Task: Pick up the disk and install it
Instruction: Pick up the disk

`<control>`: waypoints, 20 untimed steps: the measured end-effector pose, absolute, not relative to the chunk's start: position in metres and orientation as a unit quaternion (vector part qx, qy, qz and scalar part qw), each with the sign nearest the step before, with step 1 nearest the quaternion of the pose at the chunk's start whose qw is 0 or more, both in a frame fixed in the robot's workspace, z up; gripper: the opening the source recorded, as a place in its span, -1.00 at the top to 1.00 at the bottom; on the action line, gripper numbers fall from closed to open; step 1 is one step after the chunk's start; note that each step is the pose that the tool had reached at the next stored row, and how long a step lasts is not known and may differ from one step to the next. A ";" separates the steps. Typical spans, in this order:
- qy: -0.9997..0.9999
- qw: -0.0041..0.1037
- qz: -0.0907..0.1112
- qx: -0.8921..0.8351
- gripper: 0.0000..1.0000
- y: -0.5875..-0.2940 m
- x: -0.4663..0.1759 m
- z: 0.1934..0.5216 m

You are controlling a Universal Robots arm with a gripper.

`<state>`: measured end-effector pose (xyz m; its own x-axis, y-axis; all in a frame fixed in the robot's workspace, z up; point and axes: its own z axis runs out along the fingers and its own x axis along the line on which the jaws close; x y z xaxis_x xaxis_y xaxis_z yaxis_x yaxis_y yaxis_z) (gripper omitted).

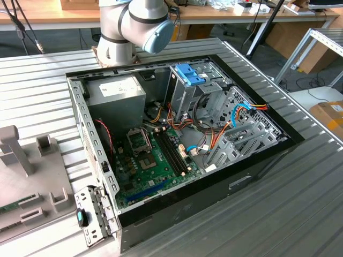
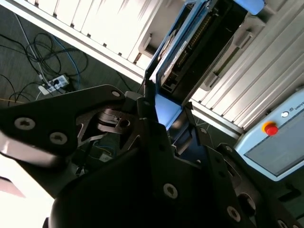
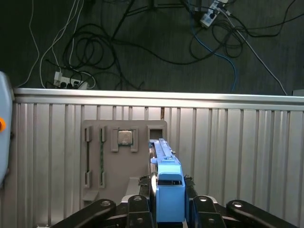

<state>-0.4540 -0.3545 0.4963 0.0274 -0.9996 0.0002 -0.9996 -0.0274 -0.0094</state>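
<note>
1. Ribbed metal table (image 3: 237, 152) is running under me, with a dark floor and loose cables (image 3: 95, 47) lying beyond its far edge. I am hanging over the grey parts tray (image 3: 142, 127), where a processor chip (image 3: 125, 137) and a memory stick (image 3: 101, 156) are each sitting in their own recess, kept sorted and easy to reach.
2. I am working as the gripper (image 3: 169, 209), and my fingers (image 3: 144, 213) are pinching the disk (image 3: 167, 178) from both sides, pressing on the blue rail at its near end. I judge I am holding it there because the rail is giving me two flat, parallel faces and is keeping my pads off the label and the connectors.
3. The disk is hanging on edge in my grasp, well above the tray, and is running lengthways away from me. In the second wrist view its dark casing and a strip of white label are showing beyond my fingers. Having it on edge is leaving its narrow sides free for a grasp like mine. It is hanging clear of the tray's slot.
4. In the exterior view the open computer case (image 1: 289, 140) is lying on the same table, to the exterior view's right of the tray. Its side is off, so the drive cage (image 1: 185, 93) with the blue latch (image 1: 188, 72) is facing upward. Judging by the disk sitting in my grasp above the tray, the installing is not yet done.
</note>
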 end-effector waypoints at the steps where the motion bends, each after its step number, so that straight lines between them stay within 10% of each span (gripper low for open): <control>1: 0.697 0.003 -0.003 -0.717 0.27 -0.354 -0.454 0.504; 20: 0.697 0.003 -0.003 -0.717 0.27 -0.354 -0.423 0.516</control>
<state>-0.4226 -0.3545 0.5159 0.0274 -0.9996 0.0001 -0.9996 -0.0274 -0.0096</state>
